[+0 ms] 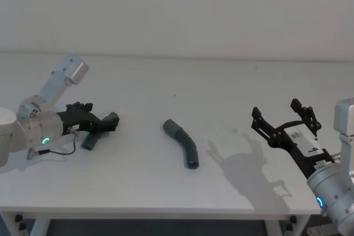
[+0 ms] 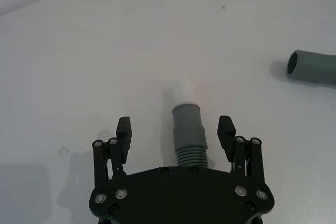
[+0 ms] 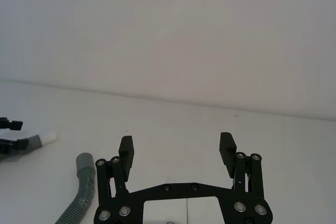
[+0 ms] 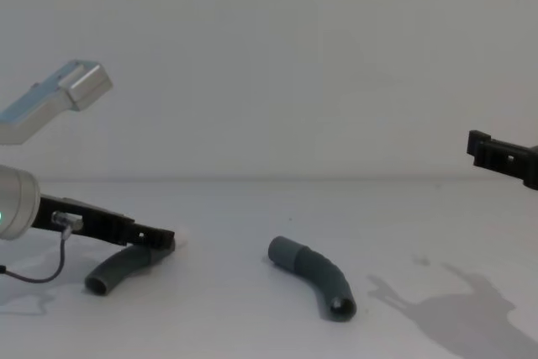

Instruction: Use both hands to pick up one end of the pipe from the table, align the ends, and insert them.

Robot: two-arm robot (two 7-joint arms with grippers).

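Observation:
On the table's left lies the white-tipped pipe piece [image 1: 89, 141] [image 2: 188, 129] [image 4: 113, 273], white tip [image 2: 184, 94] pointing away from the wrist. My left gripper [image 1: 108, 121] [image 2: 176, 129] [image 4: 155, 240] is low over it and open, one finger on each side with gaps to the tube. The collared grey pipe piece [image 1: 182, 143] [image 4: 315, 275] [image 3: 81, 187] lies curved at the table's [image 1: 221, 81] middle, its wide opening [image 2: 312, 66] facing left. My right gripper [image 1: 282, 115] [image 3: 176, 148] [image 4: 504, 157] hovers open above the table's right part, well apart from both pieces.
The table's front edge [image 1: 166, 209] runs well below the pieces. The right arm casts a shadow [image 1: 243, 164] on the table between the middle piece and the right gripper. A thin cable [image 1: 58, 152] hangs from the left wrist.

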